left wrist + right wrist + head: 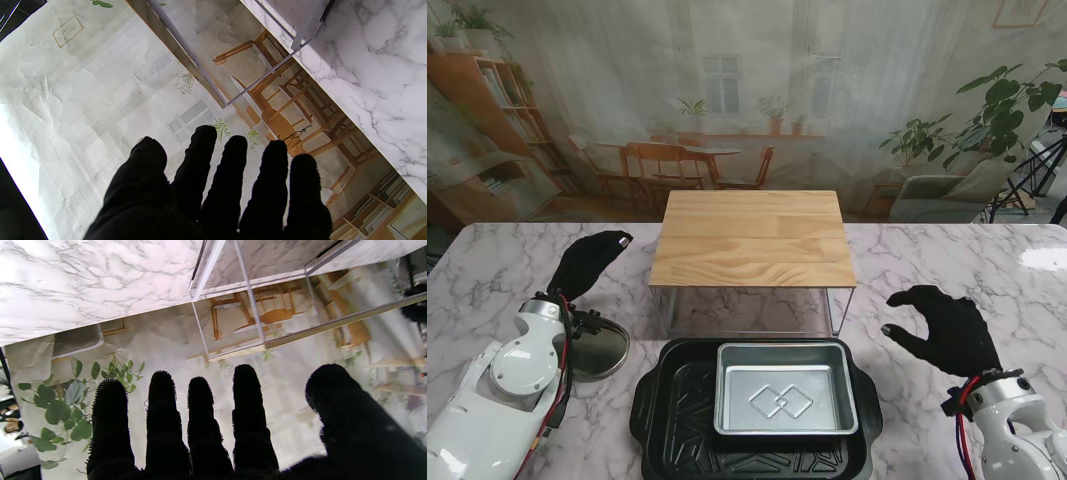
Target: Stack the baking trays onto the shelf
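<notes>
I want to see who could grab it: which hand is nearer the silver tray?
Right. The right hand hangs just right of the silver tray; the left hand is farther off, beyond its left side.

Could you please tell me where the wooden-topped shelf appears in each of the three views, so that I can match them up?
Stand view: the shelf stands mid-table, beyond the nested trays, between the two hands.
Left wrist view: only its thin metal frame shows, ahead of the fingers; the wooden top is hardly seen.
Right wrist view: its frame shows ahead of the fingers.
Shared landmark: the marble table.
</notes>
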